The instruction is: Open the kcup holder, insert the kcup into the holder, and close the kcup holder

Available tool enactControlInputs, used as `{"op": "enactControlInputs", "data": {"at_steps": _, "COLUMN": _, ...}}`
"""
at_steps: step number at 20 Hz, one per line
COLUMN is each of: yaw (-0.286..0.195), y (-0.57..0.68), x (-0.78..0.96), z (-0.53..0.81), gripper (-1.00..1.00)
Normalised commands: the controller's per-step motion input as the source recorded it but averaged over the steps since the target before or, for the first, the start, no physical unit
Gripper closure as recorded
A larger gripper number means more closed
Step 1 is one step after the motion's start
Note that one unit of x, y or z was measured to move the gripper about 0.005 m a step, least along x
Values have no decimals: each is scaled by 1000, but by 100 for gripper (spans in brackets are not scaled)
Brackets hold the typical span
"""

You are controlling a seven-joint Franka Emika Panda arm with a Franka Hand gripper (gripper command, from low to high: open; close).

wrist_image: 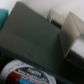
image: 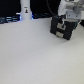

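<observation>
kcup holder (image: 63,28) sat near the desk's far edge, gripper (image: 68,11) right above it, jaw opening couldn't be told. kcup (wrist_image: 26,73) showed close in the wrist view, maybe held, unclear. pod looked light, thin-walled, crushable; best pinched at the rim. holder looked rigid.

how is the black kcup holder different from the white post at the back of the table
The kcup holder is black, boxy and squat; the white post is slim, upright and bottle-like. The holder sits at the exterior view's right with the gripper right above it; the post stands alone at the left. The holder rests on the white table near its back edge; the post stands behind that edge.
</observation>
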Motion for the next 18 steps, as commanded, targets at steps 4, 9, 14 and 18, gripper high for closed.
{"op": "enactControlInputs", "data": {"at_steps": 4, "yaw": -10, "y": 264, "x": -376, "z": -40, "gripper": -100}}
{"op": "enactControlInputs", "data": {"at_steps": 9, "yaw": -19, "y": 155, "x": 6, "z": 368, "gripper": -100}}
{"op": "enactControlInputs", "data": {"at_steps": 14, "yaw": -12, "y": 79, "x": 41, "z": 274, "gripper": -100}}
{"op": "enactControlInputs", "data": {"at_steps": 18, "yaw": -20, "y": 24, "x": 57, "z": 25, "gripper": -100}}
